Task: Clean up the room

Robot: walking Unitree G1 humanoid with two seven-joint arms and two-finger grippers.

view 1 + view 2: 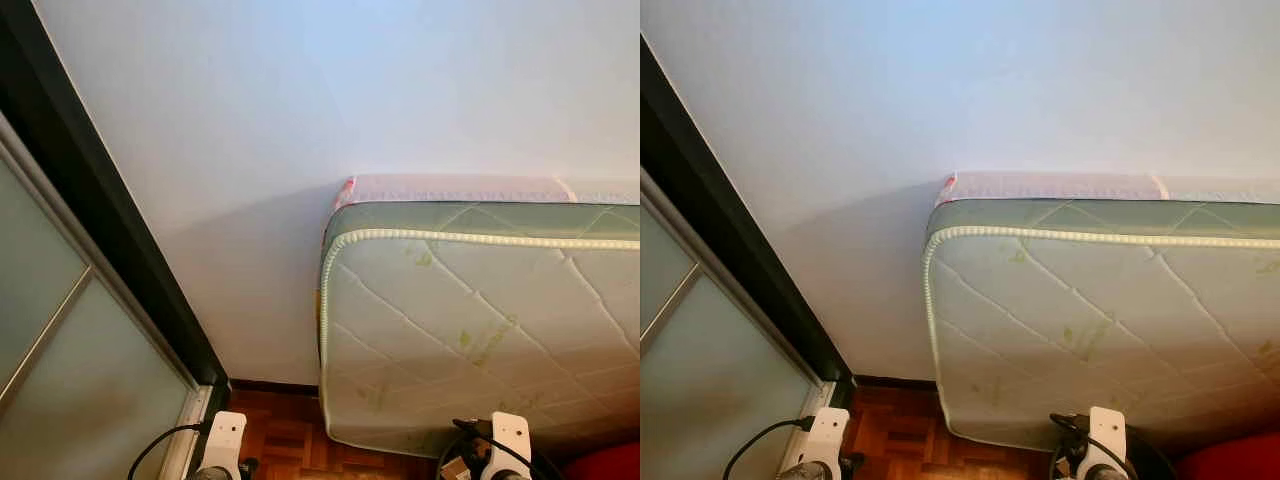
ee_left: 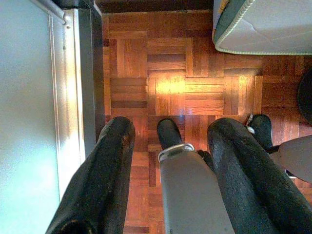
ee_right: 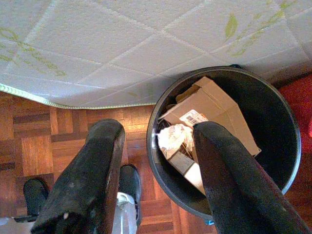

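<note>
Against the far white wall [image 1: 300,110] on your right leans one quilted mattress [image 1: 470,330], standing on edge with its lower corner resting on the parquet floor [image 2: 185,92]. Judge it heavy and floppy, too big for two slim fingers, so leave it where it stands. On your left runs one sliding door [image 1: 60,380] with frosted panels in a dark frame.

Down near your right side sits one black bin [image 3: 282,146], just beside the mattress's lower edge. It is the likeliest thing to handle here: light, stiff plastic, best taken by the rim. Inside it you have one folded cardboard box [image 3: 219,105] with a label, stiff but crushable, and one crumpled wad of paper [image 3: 174,137], soft and nearly weightless; smaller scraps beneath cannot be counted.

Your right gripper [image 3: 156,141] hangs above the bin's near rim, fingers spread and holding nothing. Your left gripper [image 2: 168,136] hangs over bare floor by the door track, fingers likewise spread and empty.
</note>
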